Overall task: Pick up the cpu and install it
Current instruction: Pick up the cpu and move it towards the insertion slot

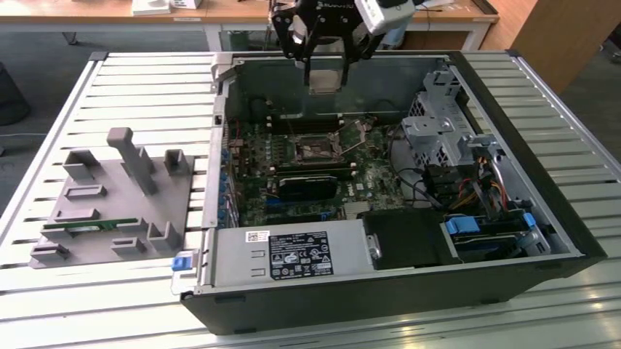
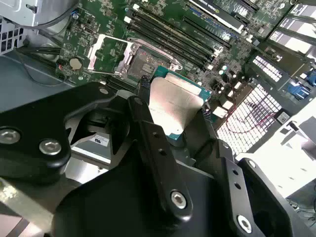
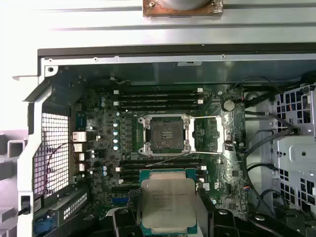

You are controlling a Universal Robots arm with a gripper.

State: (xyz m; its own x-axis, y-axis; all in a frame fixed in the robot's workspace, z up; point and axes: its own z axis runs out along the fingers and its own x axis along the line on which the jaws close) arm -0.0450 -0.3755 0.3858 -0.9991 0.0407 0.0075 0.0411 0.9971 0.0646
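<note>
My gripper (image 1: 326,73) is shut on the cpu (image 1: 326,83), a flat square chip with a silver top. It hangs above the motherboard in the open computer case (image 1: 388,305). In both wrist views the cpu (image 2: 174,98) (image 3: 169,202) sits clamped between my black fingers (image 2: 148,128), which grip it at two opposite sides. The motherboard socket (image 3: 165,134) (image 1: 313,149) (image 2: 147,61) lies open below, apart from the chip, with its metal load frame (image 3: 208,136) swung to one side.
Memory slots (image 3: 158,96) run along both sides of the socket. In the exterior view a power supply (image 1: 291,254) fills the case's near side and a drive cage (image 1: 437,131) stands at the right. At the left, a grey fixture (image 1: 107,196) carries a green memory stick (image 1: 87,227).
</note>
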